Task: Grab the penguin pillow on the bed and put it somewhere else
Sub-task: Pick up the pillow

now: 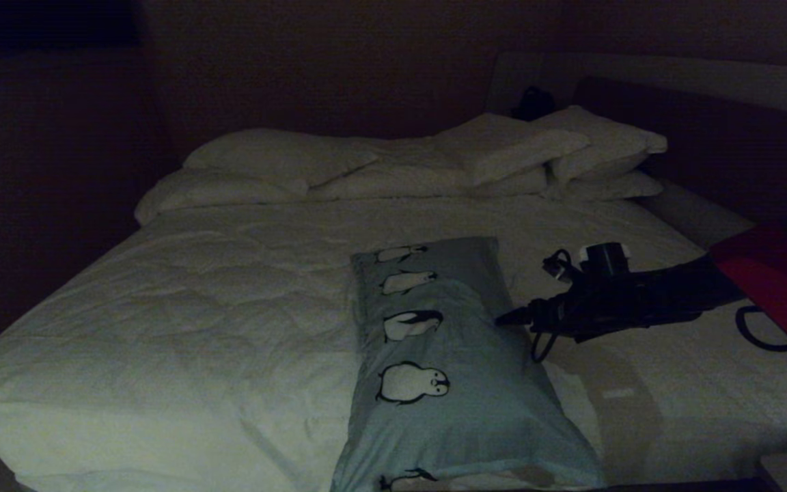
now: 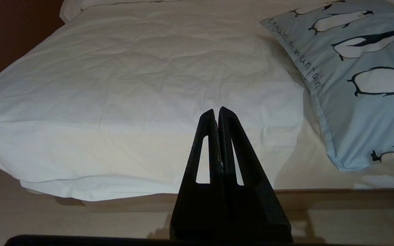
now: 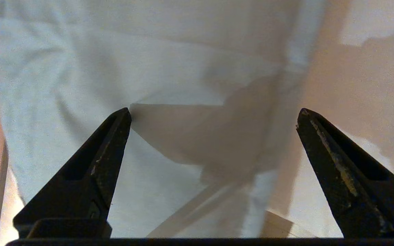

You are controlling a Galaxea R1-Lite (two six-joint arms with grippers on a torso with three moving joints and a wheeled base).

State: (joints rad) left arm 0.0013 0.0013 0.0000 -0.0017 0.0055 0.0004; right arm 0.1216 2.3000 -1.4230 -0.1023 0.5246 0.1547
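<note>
The long pale blue-grey penguin pillow [image 1: 448,355] lay lengthwise at the near right of the white-quilted bed [image 1: 182,307]. The right gripper [image 3: 214,114] hovered over its right edge, jaws wide, holding nothing. Left gripper [image 2: 216,110] parked, jaws closed. Judged soft and light; pinch that right edge.

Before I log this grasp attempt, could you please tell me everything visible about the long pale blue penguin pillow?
The long pale blue-grey fabric penguin pillow lies flat on the white quilted bed, lengthwise toward the headboard, its near end at the bed's front edge. Black-and-white cartoon penguins run in a row down it, with dark lettering along one edge. The cover looks soft and slightly creased. The open right gripper hovers over its right edge; contact cannot be confirmed.
</note>
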